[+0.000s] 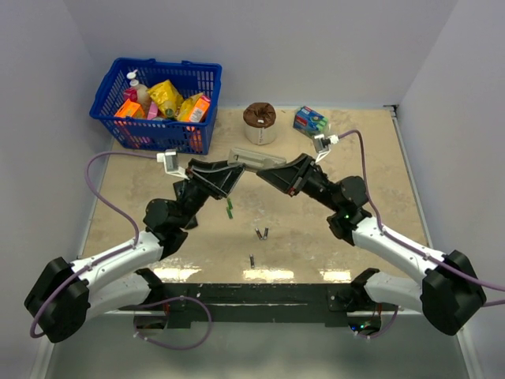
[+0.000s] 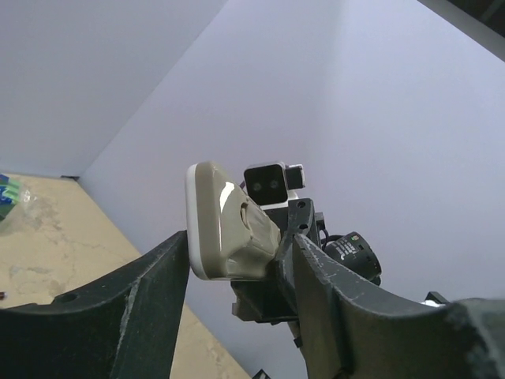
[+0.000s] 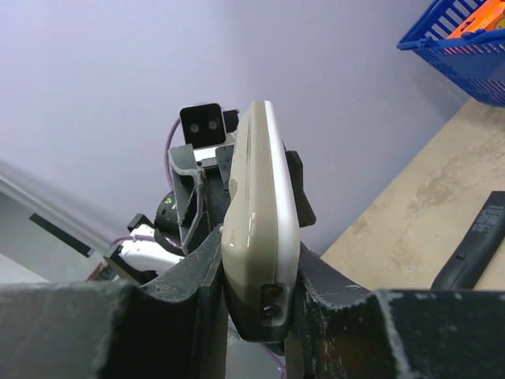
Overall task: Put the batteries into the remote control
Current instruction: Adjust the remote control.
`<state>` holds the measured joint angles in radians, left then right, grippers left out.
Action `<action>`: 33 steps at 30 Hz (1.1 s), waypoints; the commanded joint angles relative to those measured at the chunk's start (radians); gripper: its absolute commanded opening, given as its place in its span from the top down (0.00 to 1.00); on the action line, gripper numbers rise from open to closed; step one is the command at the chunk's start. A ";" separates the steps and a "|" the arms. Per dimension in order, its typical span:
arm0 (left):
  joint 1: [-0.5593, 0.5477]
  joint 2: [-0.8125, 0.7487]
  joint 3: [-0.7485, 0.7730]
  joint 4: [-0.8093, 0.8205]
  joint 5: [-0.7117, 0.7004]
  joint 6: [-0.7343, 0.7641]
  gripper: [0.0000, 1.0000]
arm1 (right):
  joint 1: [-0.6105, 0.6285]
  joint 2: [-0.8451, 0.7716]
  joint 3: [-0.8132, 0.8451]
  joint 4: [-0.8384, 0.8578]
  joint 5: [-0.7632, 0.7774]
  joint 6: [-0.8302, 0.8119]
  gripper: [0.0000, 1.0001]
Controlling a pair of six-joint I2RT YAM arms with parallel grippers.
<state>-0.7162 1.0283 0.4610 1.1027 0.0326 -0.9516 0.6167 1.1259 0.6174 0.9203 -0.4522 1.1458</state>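
from above i see both arms meeting over the middle of the table. the remote control is up in the air between the left gripper and the right gripper. three batteries lie on the table nearer the bases, two side by side and one alone closer in. two small green batteries show just below the left gripper, and a blue basket sits at the far left.

on my left wrist camera the grey end of the remote control sits between the two fingers. i cannot tell whether they press on it.

on my right wrist camera the jaws pinch the remote control edge-on, upright. a black remote lies on the table to the right.
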 commanded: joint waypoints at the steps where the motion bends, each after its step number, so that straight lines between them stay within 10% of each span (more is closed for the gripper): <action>1: -0.011 0.015 0.045 0.112 -0.005 0.011 0.48 | 0.025 -0.008 0.007 0.083 0.043 -0.006 1.00; 27: -0.035 0.079 0.090 0.200 0.020 0.019 0.67 | 0.176 0.043 0.021 0.100 0.182 -0.078 0.99; 33: -0.032 -0.042 0.105 -0.001 0.013 0.201 0.89 | 0.176 -0.038 0.065 -0.180 0.165 -0.243 0.59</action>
<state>-0.7494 1.0779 0.5106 1.1816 0.0467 -0.9524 0.7929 1.1637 0.6247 0.9653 -0.3244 1.0550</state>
